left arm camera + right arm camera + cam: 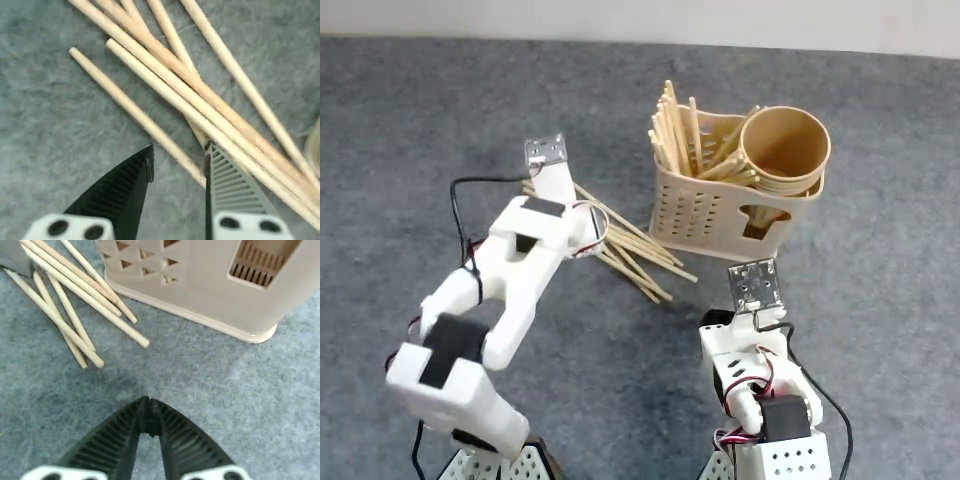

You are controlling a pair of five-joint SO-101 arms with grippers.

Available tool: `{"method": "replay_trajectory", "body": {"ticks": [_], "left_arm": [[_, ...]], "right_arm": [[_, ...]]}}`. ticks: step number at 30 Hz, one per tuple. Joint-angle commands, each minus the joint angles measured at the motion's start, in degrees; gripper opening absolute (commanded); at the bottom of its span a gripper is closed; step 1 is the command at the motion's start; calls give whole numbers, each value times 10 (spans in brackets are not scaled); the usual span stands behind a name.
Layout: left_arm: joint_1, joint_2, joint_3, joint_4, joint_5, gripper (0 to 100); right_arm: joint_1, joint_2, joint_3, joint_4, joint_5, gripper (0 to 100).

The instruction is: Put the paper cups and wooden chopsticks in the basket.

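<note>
Several loose chopsticks (640, 262) lie fanned on the grey mat (420, 120) at the centre of the high view, just beside the lower-left corner of the basket (705, 215). The basket sits in the upper right and already holds the stacked paper cups (785, 145) and a bundle of upright sticks (675, 130). The left gripper (180, 150) hangs low over the fan with its jaws spread, straddling a single stick (130, 107) that lies a little apart from the rest. One jaw tip is right against the crossed bundle next to it. The likely trouble is that closing here catches a second stick at an angle, or pinches the single one far from its middle, so that it swivels or slips out on the lift. Pressing down could also roll the round sticks away across the mat. At the basket, a long stick held off-centre may knock the cups or the upright bundle. The right gripper (148, 405), jaws pressed together and empty, sits low centre-right before the basket and could crowd that approach.
</note>
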Motion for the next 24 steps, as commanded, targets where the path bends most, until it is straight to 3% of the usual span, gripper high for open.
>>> {"method": "replay_trajectory", "body": {"ticks": [1, 6, 16, 24], "left_arm": [[7, 33, -50, -7, 6, 146], [6, 43, -73, 25, 3, 3], [-3, 36, -75, 101, 3, 13], [-42, -54, -73, 141, 3, 26]], "right_arm": [[5, -9, 88, -3, -2, 5], [6, -9, 88, -3, -2, 5], [6, -9, 88, -3, -2, 5], [7, -9, 88, -3, -2, 5]]}}
